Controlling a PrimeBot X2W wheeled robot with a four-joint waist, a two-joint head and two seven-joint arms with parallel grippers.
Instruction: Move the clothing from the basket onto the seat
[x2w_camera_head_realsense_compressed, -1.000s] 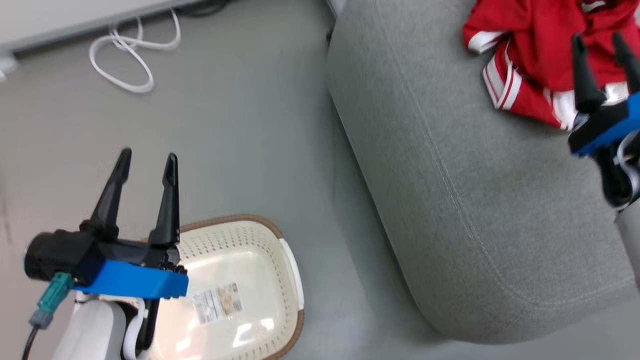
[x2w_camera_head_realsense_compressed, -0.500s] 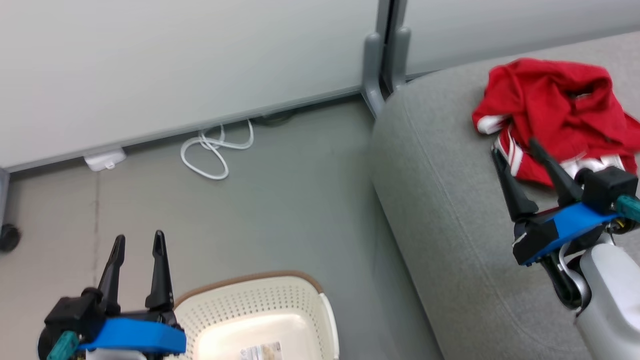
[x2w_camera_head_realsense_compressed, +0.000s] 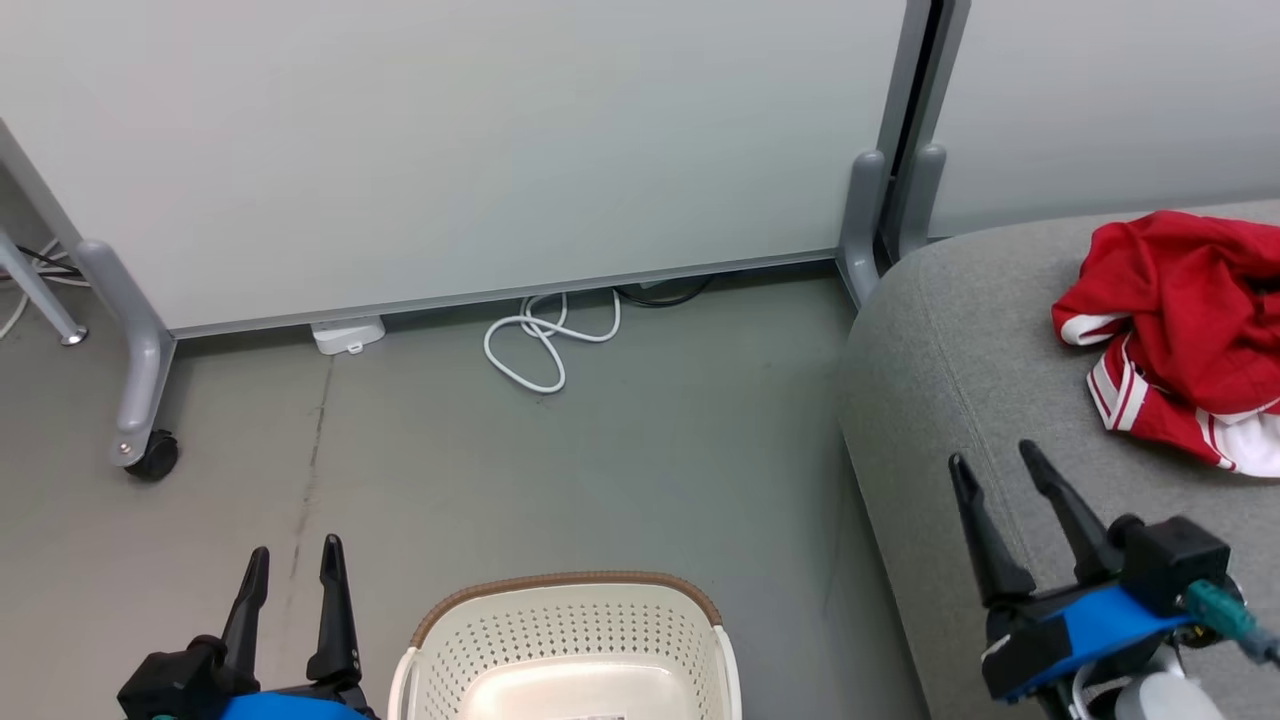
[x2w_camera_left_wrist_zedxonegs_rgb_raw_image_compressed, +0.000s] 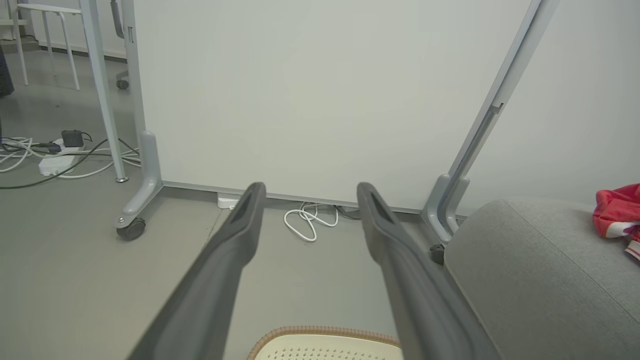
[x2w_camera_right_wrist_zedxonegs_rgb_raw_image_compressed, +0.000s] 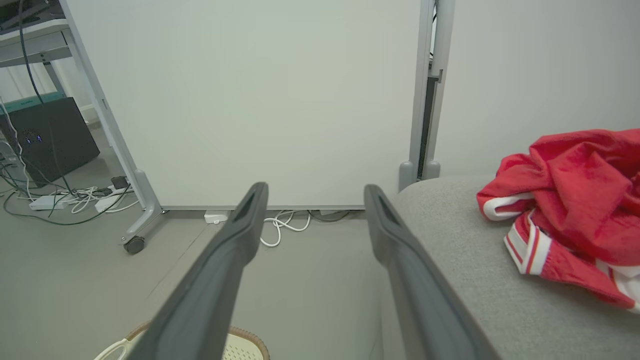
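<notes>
Right claw (x2w_camera_head_realsense_compressed: 992, 455) has left the crumpled red clothing (x2w_camera_head_realsense_compressed: 1180, 300); it and left claw (x2w_camera_head_realsense_compressed: 296, 547) gape.

We found the bare floor (x2w_camera_head_realsense_compressed: 640, 470) open between the basket (x2w_camera_head_realsense_compressed: 565, 582) and the partition panel (x2w_camera_head_realsense_compressed: 450, 150), crossed only by a coiled white cable (x2w_camera_head_realsense_compressed: 543, 335), with the seat (x2w_camera_head_realsense_compressed: 950, 400) walling the right.

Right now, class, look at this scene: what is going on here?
The red clothing lies heaped on the grey seat. The cream laundry basket stands on the floor, and the part of it in view holds nothing. The left gripper and the right gripper are both open and grip nothing, and the transfer does not look done.
</notes>
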